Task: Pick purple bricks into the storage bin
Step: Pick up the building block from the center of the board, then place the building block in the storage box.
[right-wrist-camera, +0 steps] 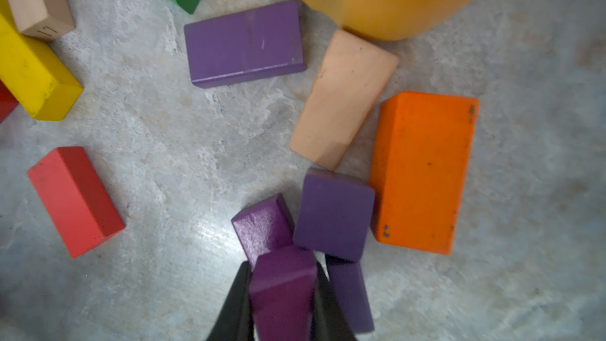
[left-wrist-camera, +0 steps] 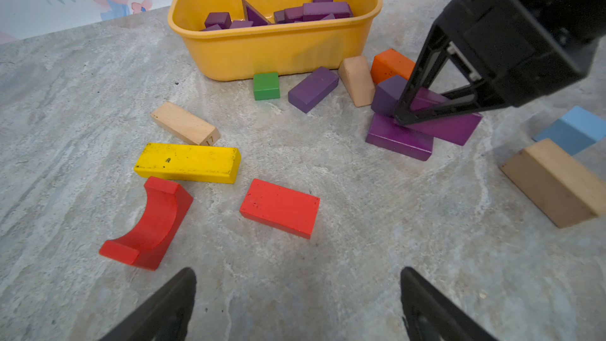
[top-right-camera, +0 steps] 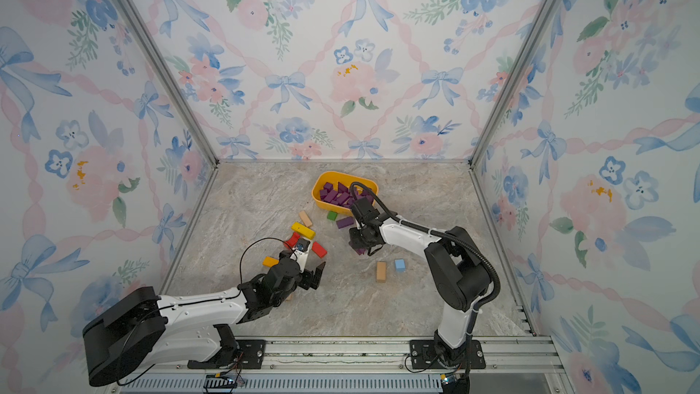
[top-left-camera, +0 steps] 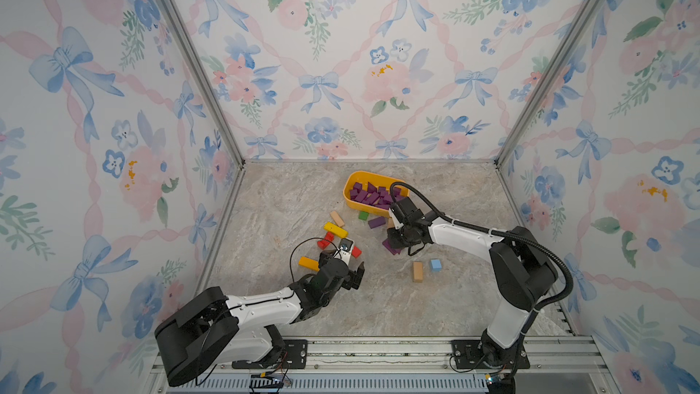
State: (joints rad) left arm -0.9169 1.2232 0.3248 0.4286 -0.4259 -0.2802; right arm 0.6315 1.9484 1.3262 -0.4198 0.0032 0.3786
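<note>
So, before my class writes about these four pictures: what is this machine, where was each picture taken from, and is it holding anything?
It is two robot arms mounted at the edge of a table. The two wide pictures look down from overhead; the close ones come from a camera on each arm's wrist. A yellow storage bin already holds purple bricks; blocks of other colours and a few purple ones lie loose. The right gripper is shut on a purple brick from a small heap. The left gripper is open and empty.

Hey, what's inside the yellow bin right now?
Only purple bricks show in the storage bin: bars, cubes, an upright wedge. Its floor beneath them is covered.
</note>
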